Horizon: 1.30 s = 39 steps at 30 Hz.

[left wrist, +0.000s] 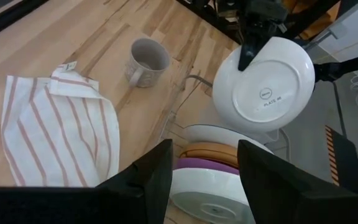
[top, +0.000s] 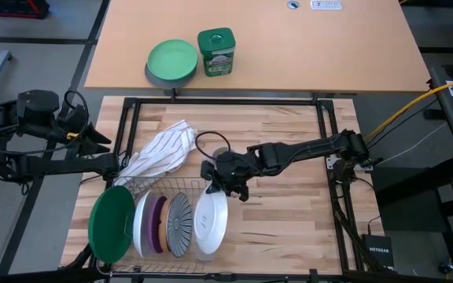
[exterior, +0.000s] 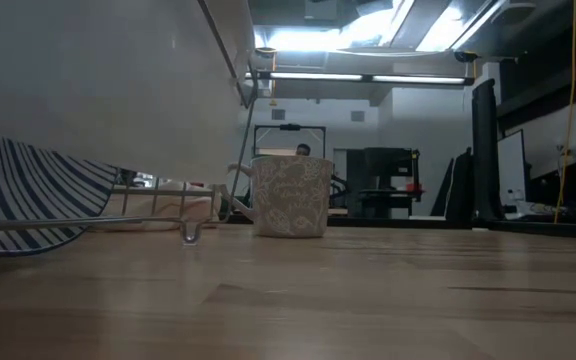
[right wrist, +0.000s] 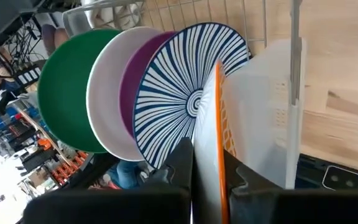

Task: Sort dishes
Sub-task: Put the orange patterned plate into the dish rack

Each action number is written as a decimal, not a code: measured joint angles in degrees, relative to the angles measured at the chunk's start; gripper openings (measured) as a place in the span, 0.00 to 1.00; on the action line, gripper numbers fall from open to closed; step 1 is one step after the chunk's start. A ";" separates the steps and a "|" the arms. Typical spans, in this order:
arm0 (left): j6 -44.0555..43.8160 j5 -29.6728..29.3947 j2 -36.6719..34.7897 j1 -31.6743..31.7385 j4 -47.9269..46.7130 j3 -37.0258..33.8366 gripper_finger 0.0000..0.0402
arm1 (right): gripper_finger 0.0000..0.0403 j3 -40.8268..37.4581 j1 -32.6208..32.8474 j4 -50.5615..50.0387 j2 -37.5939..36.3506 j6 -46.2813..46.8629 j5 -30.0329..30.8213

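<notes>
Desk point(top: 289, 134) of pale wood carries a wire rack point(top: 181, 189) near its front edge, toward the left corner. Standing on edge in the rack, from the left: dark green plate point(top: 110, 223), white plate point(top: 141, 224), purple plate point(top: 157, 223), blue-and-white striped plate point(top: 180, 224). Just right of them the right claw point(top: 213, 187) is clamped on the rim of another white plate point(top: 211, 218), upright at the rack's right end. Striped cloth point(top: 162, 152) lies behind the rack, with a small grey mug point(left wrist: 146, 61) beside it. The left claw point(top: 101, 141) waits off the desk's left edge, fingers partly open.
</notes>
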 joint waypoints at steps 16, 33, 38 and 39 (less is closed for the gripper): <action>2.31 -0.02 0.00 0.00 0.00 0.00 0.42 | 0.04 -0.20 0.22 -16.86 -0.70 -1.08 -4.94; 4.80 -0.02 0.00 0.00 0.00 0.00 0.42 | 0.04 -0.31 -0.68 -25.05 -9.63 -0.38 3.35; 4.79 -0.02 0.01 0.00 0.00 0.00 0.42 | 0.04 -0.29 -0.66 -20.61 -12.40 0.00 6.23; 4.78 -0.02 0.02 0.00 0.01 0.00 0.42 | 0.04 -0.29 -0.66 -18.96 -12.58 0.03 6.69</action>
